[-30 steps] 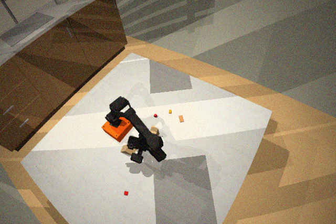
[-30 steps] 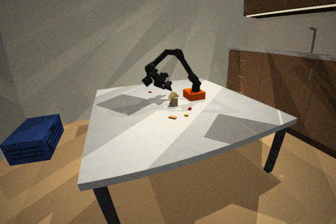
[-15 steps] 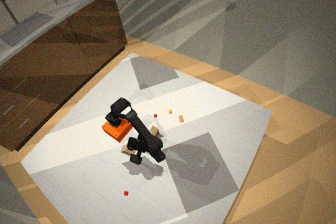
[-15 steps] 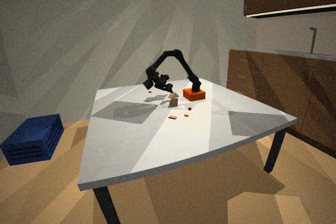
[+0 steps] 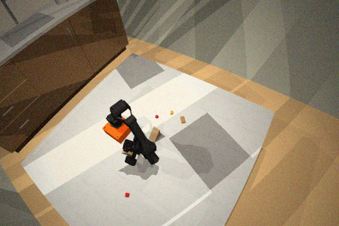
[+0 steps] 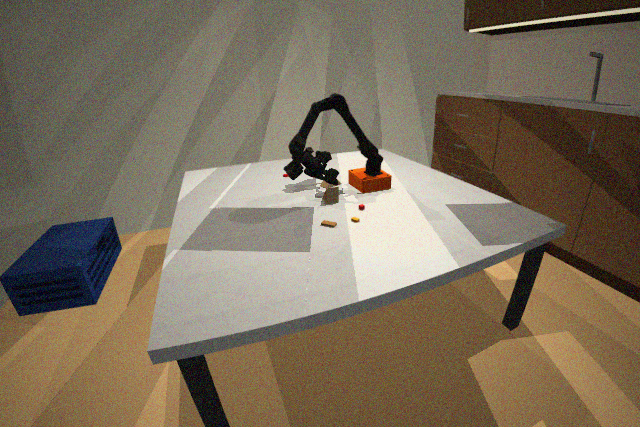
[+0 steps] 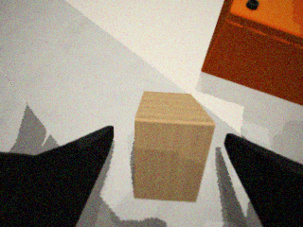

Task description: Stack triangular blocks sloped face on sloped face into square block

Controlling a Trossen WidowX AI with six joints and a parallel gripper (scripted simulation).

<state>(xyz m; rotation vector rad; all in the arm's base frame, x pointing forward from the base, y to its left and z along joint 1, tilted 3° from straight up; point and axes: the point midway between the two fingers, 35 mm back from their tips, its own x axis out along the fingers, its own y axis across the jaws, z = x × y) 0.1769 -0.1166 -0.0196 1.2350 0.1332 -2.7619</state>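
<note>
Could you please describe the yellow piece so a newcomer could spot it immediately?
Find the orange base. Beyond the nearby red cube lies the small yellow piece. Its colour distinguishes it from that cube and the longer, tan-brown piece.

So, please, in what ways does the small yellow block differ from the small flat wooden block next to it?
The yellow block is bright yellow, while the wooden block is brownish orange. The yellow block is shorter, while the wooden block is more elongated. The yellow block lies nearer the orange base than the wooden block does. Both rest on the table, apart from each other.
</note>
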